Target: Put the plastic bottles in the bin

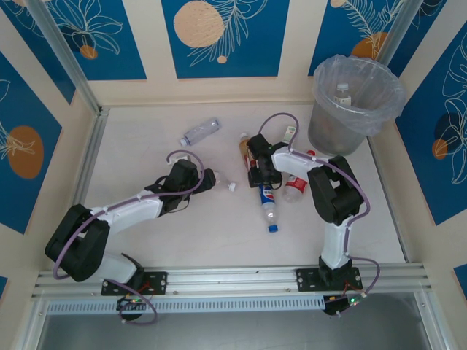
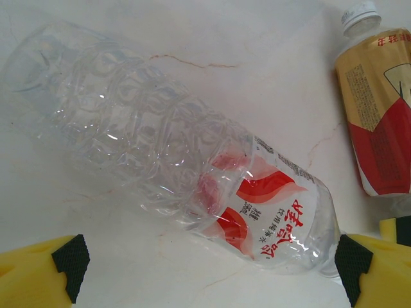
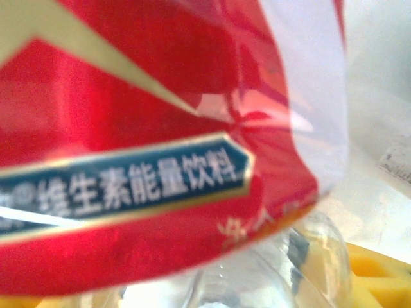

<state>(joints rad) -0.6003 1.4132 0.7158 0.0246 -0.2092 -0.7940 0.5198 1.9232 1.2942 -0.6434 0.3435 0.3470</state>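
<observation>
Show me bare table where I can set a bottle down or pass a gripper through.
Free: the far-left corner, between the left rail and the clear bottle; the near strip below the Pepsi bottle; the strip right of the right arm. Crowded: bottles cluster round the right gripper, towards the bin.

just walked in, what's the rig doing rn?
Two arms are clearing plastic bottles into the bin. The left gripper has its jaws wide open on either side of a clear bottle with a red-white label lying on the table, not yet gripped. The right gripper is down at a Pepsi bottle; I can't tell if it's gripped. A white-capped bottle is in the bin; a red-and-gold energy-drink bottle and others remain.
</observation>
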